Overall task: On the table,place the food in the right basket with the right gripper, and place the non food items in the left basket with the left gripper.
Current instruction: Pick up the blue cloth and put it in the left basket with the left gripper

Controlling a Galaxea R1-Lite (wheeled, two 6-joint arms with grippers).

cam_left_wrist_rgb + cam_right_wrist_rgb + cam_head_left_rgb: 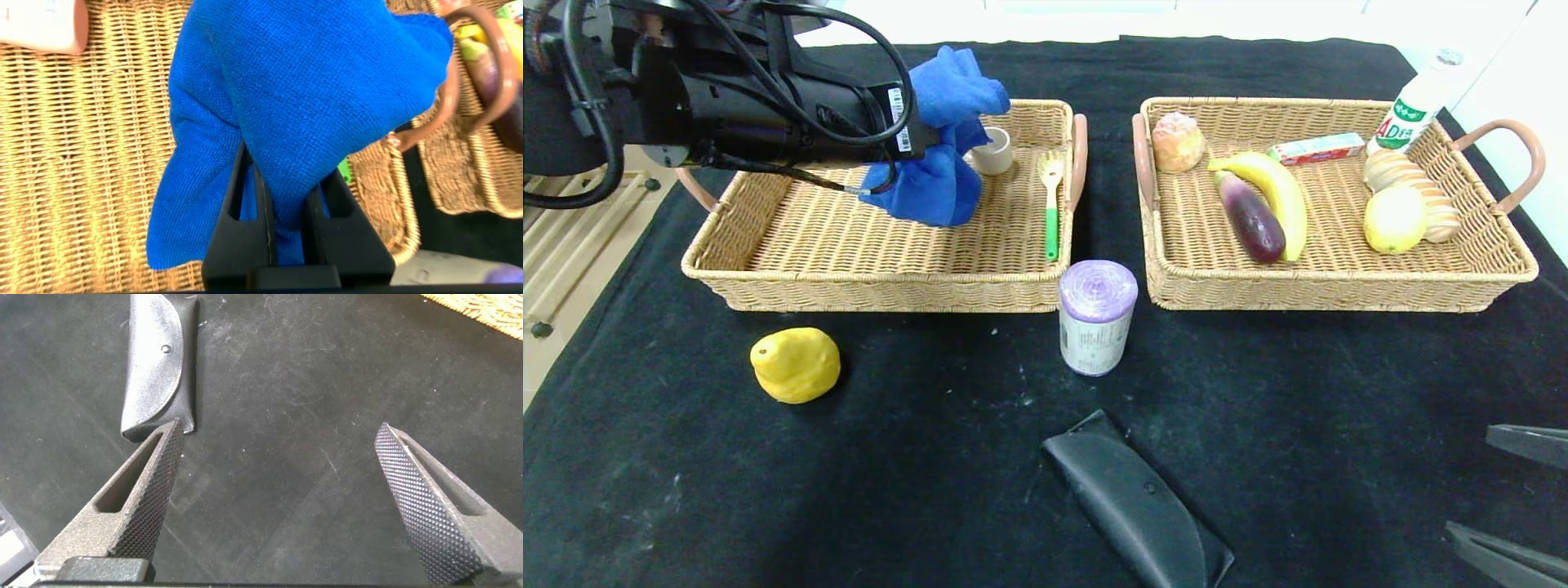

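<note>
My left gripper [278,192] held the blue cloth [943,139] clamped over the left basket [768,269]; release was due next.

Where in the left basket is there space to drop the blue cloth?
The left gripper holds the blue cloth over the left basket. Its near and left parts are bare weave. The far right corner is crowded: a small cup and green-handled fork lie there.

You see a black-clothed desk [931,490] filling the frame, pale wooden floor [572,237] at left, and a bright white wall [1527,122] at upper right.
</note>
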